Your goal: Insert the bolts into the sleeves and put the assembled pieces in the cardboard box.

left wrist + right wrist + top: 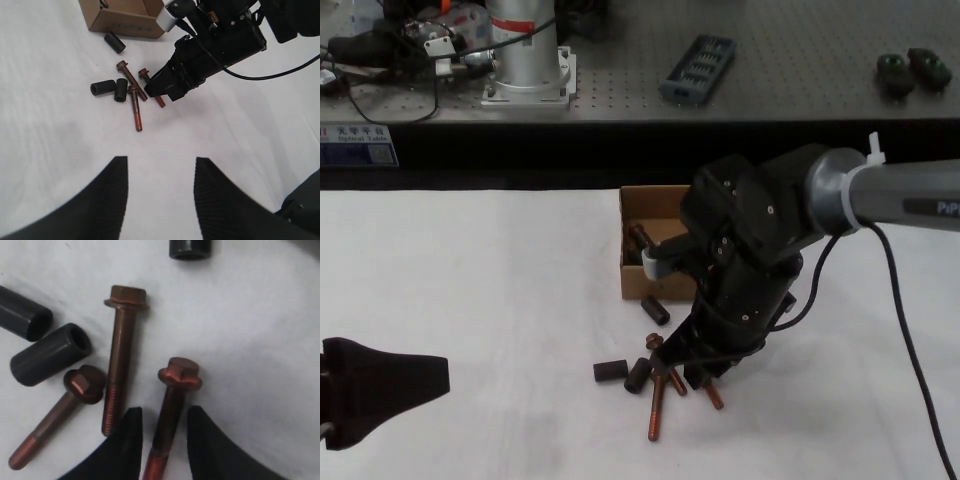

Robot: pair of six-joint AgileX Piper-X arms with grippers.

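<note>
In the right wrist view we see the right tool (pixel 165 412) released, its fingers astride the shank of one of three copper bolts (pixel 172 400), hex-headed with threaded tips, beside black sleeves (pixel 50 352) on the white tabletop (pixel 250 340). The high view adds the cardboard box (pixel 635 275) just behind them, with a dark piece (pixel 640 238) inside. The left wrist view shows the left tool (pixel 160 162) released, well apart from the pile.

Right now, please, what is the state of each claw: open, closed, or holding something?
Left claw: open, holding nothing.
Right claw: open, straddling one bolt on the cloth, not yet gripping it.
</note>
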